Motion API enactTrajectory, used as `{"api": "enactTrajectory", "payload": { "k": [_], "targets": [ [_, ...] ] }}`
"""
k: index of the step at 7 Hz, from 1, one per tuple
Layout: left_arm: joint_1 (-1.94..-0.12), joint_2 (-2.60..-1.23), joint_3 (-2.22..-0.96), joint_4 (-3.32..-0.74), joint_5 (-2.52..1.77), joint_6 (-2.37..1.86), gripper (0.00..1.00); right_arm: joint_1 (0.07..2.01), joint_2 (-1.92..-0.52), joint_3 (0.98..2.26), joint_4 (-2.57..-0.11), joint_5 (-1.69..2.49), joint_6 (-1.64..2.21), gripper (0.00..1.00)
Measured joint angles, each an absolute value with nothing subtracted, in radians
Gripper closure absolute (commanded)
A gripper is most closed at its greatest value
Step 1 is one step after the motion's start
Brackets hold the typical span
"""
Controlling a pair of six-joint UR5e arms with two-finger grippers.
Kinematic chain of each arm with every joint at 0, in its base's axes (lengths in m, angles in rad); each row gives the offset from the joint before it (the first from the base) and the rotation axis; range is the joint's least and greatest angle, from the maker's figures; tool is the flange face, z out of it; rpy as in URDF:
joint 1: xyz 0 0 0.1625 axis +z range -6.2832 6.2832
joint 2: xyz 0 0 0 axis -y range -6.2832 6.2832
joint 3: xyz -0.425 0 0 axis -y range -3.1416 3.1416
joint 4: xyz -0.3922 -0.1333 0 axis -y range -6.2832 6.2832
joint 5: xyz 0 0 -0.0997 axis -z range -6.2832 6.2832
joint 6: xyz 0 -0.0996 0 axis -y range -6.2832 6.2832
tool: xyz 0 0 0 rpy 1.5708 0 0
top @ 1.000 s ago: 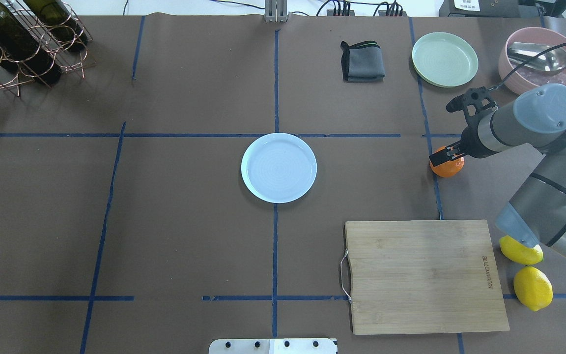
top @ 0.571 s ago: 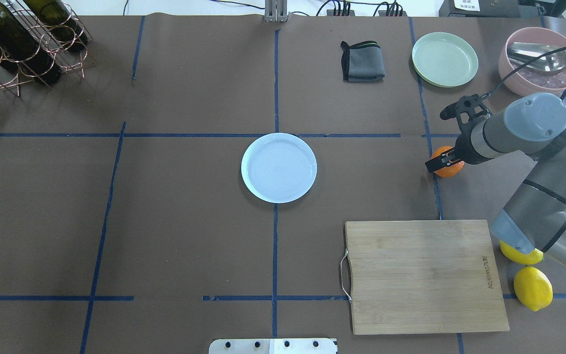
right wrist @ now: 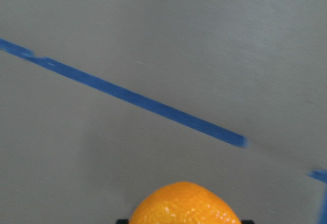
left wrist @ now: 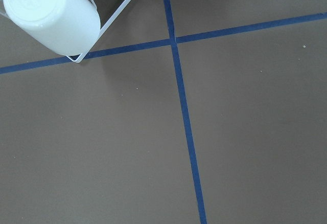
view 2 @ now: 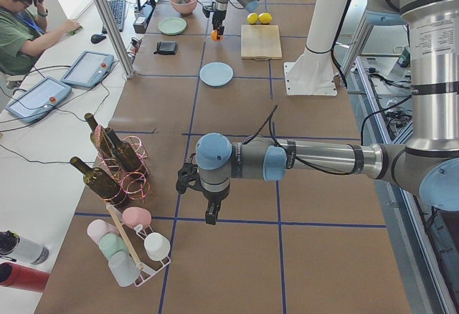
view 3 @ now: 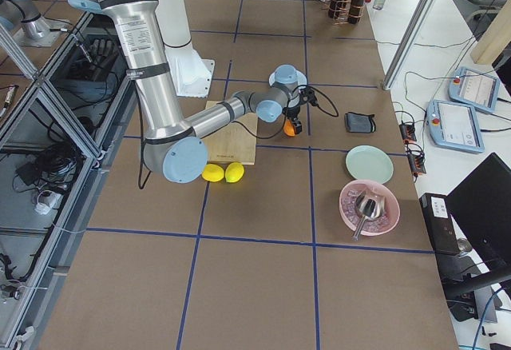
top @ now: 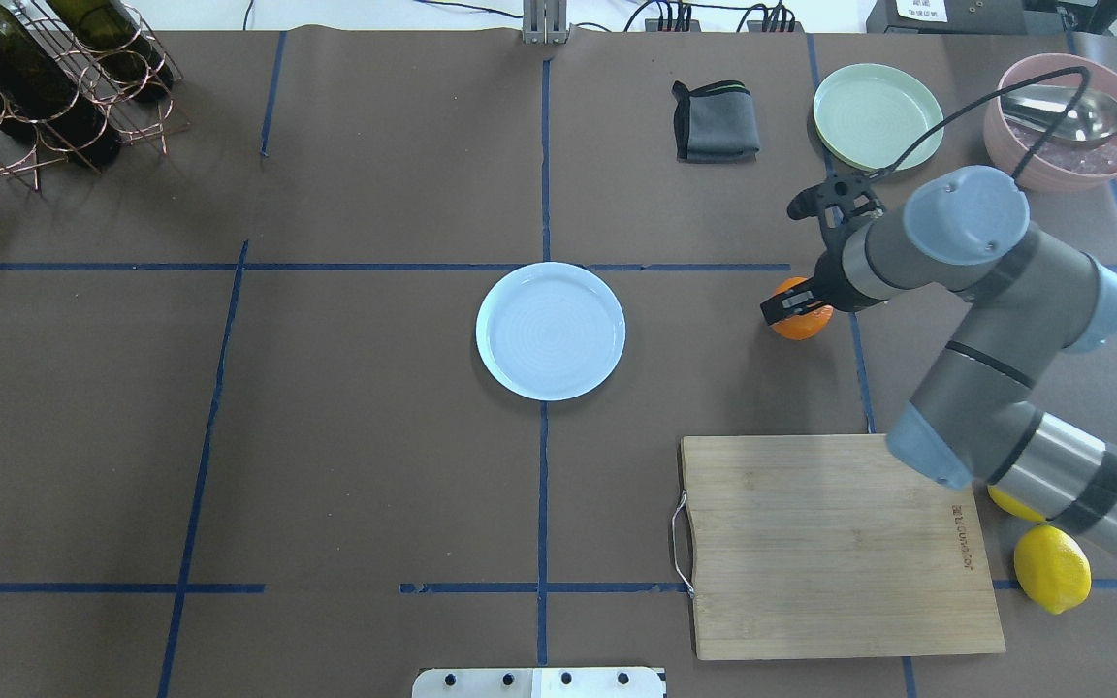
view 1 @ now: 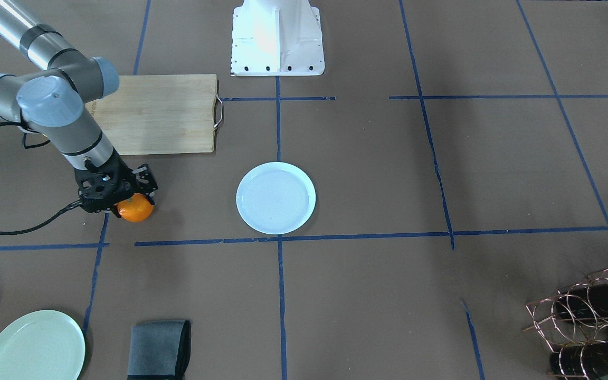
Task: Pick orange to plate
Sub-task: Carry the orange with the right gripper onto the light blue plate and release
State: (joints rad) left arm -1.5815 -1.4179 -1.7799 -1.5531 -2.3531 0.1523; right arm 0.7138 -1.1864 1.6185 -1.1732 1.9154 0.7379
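The orange (top: 803, 321) sits between the fingers of my right gripper (top: 795, 306), which is shut on it, low over the brown table and right of centre. In the front-facing view the orange (view 1: 136, 208) pokes out under the black gripper (view 1: 124, 199). It fills the bottom edge of the blurred right wrist view as an orange (right wrist: 185, 204) dome. The pale bluish-white plate (top: 551, 331) lies bare at the table's centre, well left of the orange. My left gripper (view 2: 209, 212) shows only in the exterior left view, over bare table; it is empty, but I cannot tell whether it is open or closed.
A wooden cutting board (top: 830, 543) lies near the right front, with two lemons (top: 1051, 567) beside it. At the back right are a pale green plate (top: 877, 116), a grey cloth (top: 716, 121) and a pink bowl (top: 1068, 121) holding a ladle. A wine rack (top: 45, 87) stands back left.
My right gripper has travelled left with the orange in it, from beyond the blue tape line to nearer the bluish-white plate. The plate has not moved.
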Motion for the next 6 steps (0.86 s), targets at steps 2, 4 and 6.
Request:
{"api": "enactTrajectory", "payload": {
  "k": [2, 4, 6],
  "targets": [
    [-1.582, -1.418, -1.78, -1.553, -2.354, 0.153, 0.0, 0.631, -0.894, 1.514, -1.37, 1.819, 0.905, 0.83],
    [-1.582, -1.417, -1.781, -1.553, -2.355, 0.152, 0.0, 0.565, -0.701, 1.358, -1.414, 1.753, 0.997, 0.64],
    [-1.582, -1.417, -1.78, -1.553, -2.356, 0.152, 0.0, 0.501, -0.672, 1.317, -1.423, 1.676, 1.031, 0.35]
  ]
}}
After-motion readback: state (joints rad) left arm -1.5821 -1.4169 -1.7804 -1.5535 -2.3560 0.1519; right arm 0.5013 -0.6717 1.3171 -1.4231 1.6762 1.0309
